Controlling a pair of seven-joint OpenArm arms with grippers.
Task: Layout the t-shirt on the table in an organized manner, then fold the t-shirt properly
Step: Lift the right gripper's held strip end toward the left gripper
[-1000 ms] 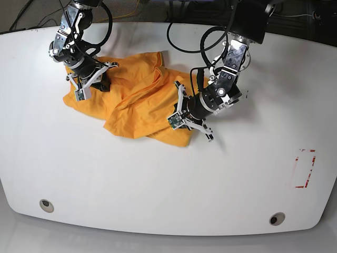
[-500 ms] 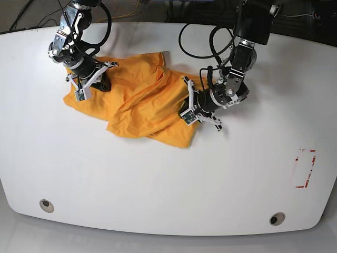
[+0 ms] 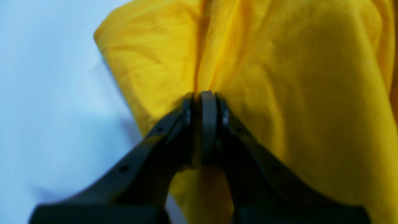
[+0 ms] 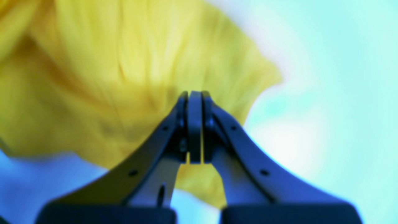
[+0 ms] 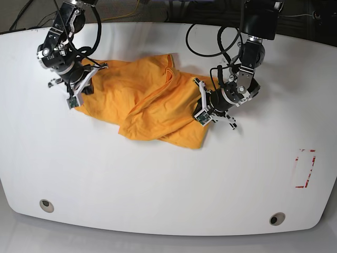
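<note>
Shirt lies bunched on table toward 12 o'clock, between both arms. Left gripper is clamped on fabric at the shirt's 3 o'clock edge; right gripper is empty above fabric at its 9 o'clock edge.

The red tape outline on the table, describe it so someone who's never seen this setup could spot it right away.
Start with the big glossy white table and go to the side away from the orange-yellow t-shirt, on the base view's right. There a small red tape rectangle lies flat, apart from the cloth. It is the only red mark; the round grommets nearby are grey.
</note>
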